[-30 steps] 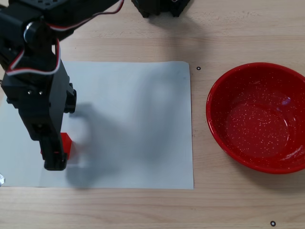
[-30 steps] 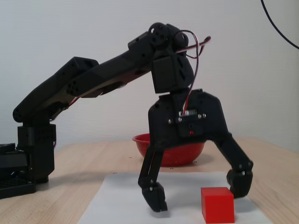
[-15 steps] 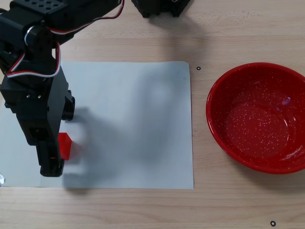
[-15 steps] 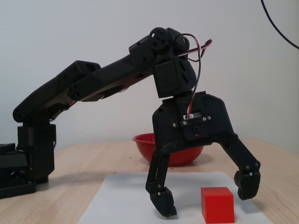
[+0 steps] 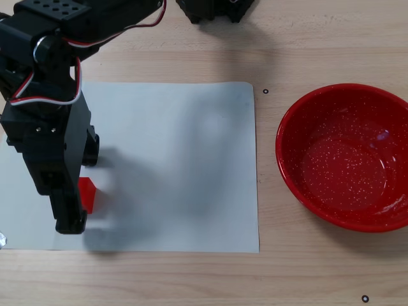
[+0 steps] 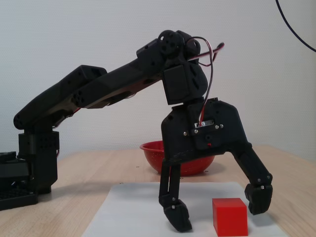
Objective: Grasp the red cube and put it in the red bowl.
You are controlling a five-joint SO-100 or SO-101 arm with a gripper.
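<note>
The red cube (image 5: 88,196) (image 6: 230,217) rests on a white sheet of paper (image 5: 178,166) (image 6: 128,212), at its left end in the top-down fixed view. My gripper (image 5: 81,185) (image 6: 218,210) hangs over it, open, with one fingertip (image 6: 178,220) on one side of the cube and the other fingertip (image 6: 257,197) on the far side, neither touching it. The arm hides part of the cube from above. The red bowl (image 5: 344,156) (image 6: 152,149) stands empty on the wooden table, well to the right of the sheet in the top-down view.
The arm's black base (image 5: 213,9) (image 6: 29,168) stands at the table's far edge. A wide stretch of paper and wood lies between cube and bowl. Small black marks (image 5: 265,91) dot the tabletop.
The gripper has shifted over the cube and sunk slightly, and its fingers have drawn a little closer together. The cube and bowl have not moved.
</note>
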